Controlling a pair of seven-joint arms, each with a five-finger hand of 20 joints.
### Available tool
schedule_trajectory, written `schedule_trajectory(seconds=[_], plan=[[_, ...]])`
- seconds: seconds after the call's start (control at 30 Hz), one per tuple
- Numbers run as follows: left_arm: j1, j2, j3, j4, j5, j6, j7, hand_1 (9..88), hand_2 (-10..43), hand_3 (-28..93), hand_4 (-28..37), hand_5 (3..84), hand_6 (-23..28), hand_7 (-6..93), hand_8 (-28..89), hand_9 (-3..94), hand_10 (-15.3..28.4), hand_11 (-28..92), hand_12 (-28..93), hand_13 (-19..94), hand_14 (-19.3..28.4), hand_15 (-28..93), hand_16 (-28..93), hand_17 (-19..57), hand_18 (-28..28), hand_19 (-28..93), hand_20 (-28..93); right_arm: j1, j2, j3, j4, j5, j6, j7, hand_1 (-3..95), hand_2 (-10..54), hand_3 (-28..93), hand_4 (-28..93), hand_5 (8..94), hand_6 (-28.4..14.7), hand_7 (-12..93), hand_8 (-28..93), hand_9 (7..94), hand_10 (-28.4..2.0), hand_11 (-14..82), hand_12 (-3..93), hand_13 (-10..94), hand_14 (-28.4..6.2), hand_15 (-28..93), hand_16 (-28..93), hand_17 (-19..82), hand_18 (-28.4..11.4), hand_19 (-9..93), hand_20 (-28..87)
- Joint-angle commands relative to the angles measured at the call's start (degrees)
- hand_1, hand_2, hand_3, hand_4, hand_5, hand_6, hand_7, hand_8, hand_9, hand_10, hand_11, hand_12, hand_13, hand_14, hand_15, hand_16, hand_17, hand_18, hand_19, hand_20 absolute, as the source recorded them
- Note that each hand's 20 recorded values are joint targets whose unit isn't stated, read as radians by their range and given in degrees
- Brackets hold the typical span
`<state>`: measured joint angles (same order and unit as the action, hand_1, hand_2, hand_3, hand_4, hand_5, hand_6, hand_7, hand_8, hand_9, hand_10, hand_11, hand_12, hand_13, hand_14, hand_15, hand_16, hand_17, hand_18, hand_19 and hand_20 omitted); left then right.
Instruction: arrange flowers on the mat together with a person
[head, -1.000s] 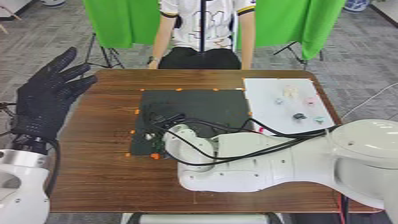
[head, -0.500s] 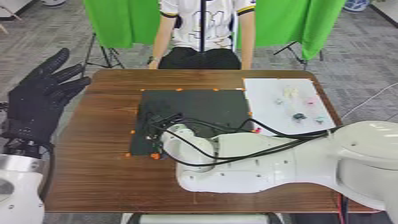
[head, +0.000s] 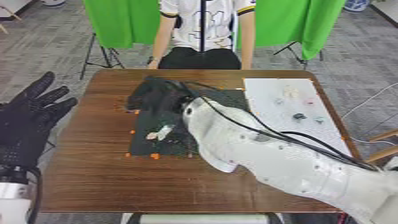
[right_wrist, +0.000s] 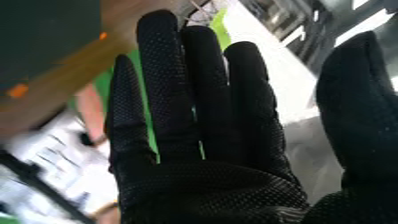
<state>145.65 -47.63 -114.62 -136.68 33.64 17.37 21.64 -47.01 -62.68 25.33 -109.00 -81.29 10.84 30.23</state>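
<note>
Over the brown wooden surface (head: 98, 182), the black-gloved right hand (head: 158, 95) is held straight-fingered and empty, near small whitish pieces (head: 164, 131) on the dark mat (head: 140, 145).

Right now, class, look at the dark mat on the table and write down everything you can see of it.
The dark mat is a plain, matte, roughly rectangular sheet, perhaps fabric or paper, lying flat on the brown wooden table. Orange marks dot its edges. The right hand is over its far left part, touching or not I cannot tell, and the arm hides much of its right side. A small white item lies on it.
</note>
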Motion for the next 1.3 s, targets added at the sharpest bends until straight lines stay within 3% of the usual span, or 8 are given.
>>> schedule_trajectory(seconds=[0.03, 0.23, 0.33, 0.5, 0.7, 0.77, 1.0, 1.3], plan=[[2.94, -0.47, 0.34, 0.3, -2.17, 1.39, 1.71, 19.9, 6.6, 76, -26.6, 32.1, 5.1, 9.2, -8, 30.8, 15.0, 17, 12, 20, 22.0, 43, -5, -8.9, 17.5, 38, 17, -17.05, 9.03, 18.15, -2.69, 15.98, 2.15, -8.53, 31.8, -3.6, 69, -28, 58.0, 2.1, 15, -13, 63.0, -12.9, 16.0, 14.0, 57, -14.0, 46, 13, 17, -23.0, 58, 9], [4.45, 1.01, 0.66, 0.67, -3.88, 2.08, 3.21, 19.5, 6.6, 76, -27.1, 32.5, 5.1, 8.9, -8, 30.7, 14.9, 16, 12, 20, 21.7, 42, -5, -8.9, 17.3, 37, 17, -27.29, 13.29, 30.31, -4.98, 26.32, 3.14, -14.0, 29.4, -2.0, 69, -28, 56.2, 1.7, 15, -13, 60.4, -13.6, 15.3, 14.0, 54, -15.4, 45, 12, 16, -23.9, 57, 9], [3.95, -1.33, 0.6, 0.8, -2.43, 0.97, 1.36, 19.2, 6.7, 75, -27.3, 32.7, 5.1, 8.8, -8, 30.4, 14.7, 16, 12, 20, 21.6, 41, -5, -9.0, 17.2, 36, 16, -31.76, 15.22, 35.5, -5.6, 29.36, 3.14, -15.35, 28.3, -0.8, 69, -28, 55.2, 1.8, 15, -13, 59.6, -13.6, 14.9, 13.8, 52, -16.3, 43, 11, 15, -24.1, 56, 10], [6.75, 0.41, 0.66, 0.83, -4.76, 2.09, 4.57, 18.7, 6.7, 75, -27.7, 33.3, 4.8, 8.5, -8, 29.9, 14.1, 15, 12, 20, 21.4, 40, -4, -9.0, 17.1, 35, 16, -41.03, 17.35, 44.2, -6.98, 31.44, 1.72, -16.36, 26.4, 0.3, 70, -28, 53.5, 1.7, 14, -13, 56.5, -13.6, 12.4, 13.1, 50, -17.4, 40, 11, 14, -24.5, 54, 10], [7.21, -0.88, 1.93, 0.87, -4.8, 2.3, 5.23, 18.5, 6.7, 75, -27.9, 33.1, 4.6, 8.2, -8, 29.5, 13.8, 14, 12, 20, 21.2, 39, -4, -9.0, 17.0, 35, 16, -48.56, 18.43, 48.92, -7.78, 32.45, 1.77, -17.19, 25.1, 1.6, 70, -27, 49.2, 1.8, 13, -13, 54.0, -13.5, 10.2, 12.8, 47, -18.3, 37, 11, 13, -24.8, 54, 10], [7.75, 0.02, 2.04, 0.93, -5.59, 2.79, 6.4, 18.5, 6.7, 75, -27.9, 33.1, 4.6, 8.0, -8, 29.5, 13.7, 14, 12, 20, 21.2, 39, -4, -9.0, 17.0, 34, 16, -49.62, 18.34, 49.1, -7.6, 33.07, 1.99, -17.6, 24.6, 1.9, 70, -27, 49.0, 1.6, 13, -13, 53.8, -13.5, 10.1, 13.0, 47, -18.4, 37, 11, 13, -24.8, 54, 10], [6.08, -0.46, 3.01, 1.14, -4.91, 2.5, 5.25, 18.6, 6.7, 76, -27.9, 32.9, 4.6, 8.0, -8, 29.6, 13.9, 14, 12, 20, 21.2, 39, -3, -9.2, 17.0, 35, 16, -49.31, 17.48, 48.61, -7.13, 34.02, 2.54, -17.74, 24.4, 2.4, 70, -27, 49.3, 2.0, 13, -13, 53.9, -13.6, 10.1, 13.2, 47, -18.5, 37, 11, 12, -25.0, 53, 11], [6.61, 1.81, 4.6, 1.05, -6.68, 4.16, 7.23, 18.8, 6.8, 76, -27.9, 32.6, 4.7, 8.2, -8, 30.2, 14.4, 15, 13, 20, 21.6, 41, -4, -9.2, 17.0, 35, 16, -46.46, 17.84, 47.8, -6.8, 34.05, 3.09, -19.19, 24.6, 2.3, 70, -27, 49.7, 2.1, 13, -13, 54.2, -13.4, 10.4, 13.3, 47, -18.5, 38, 12, 12, -25.4, 53, 11]])
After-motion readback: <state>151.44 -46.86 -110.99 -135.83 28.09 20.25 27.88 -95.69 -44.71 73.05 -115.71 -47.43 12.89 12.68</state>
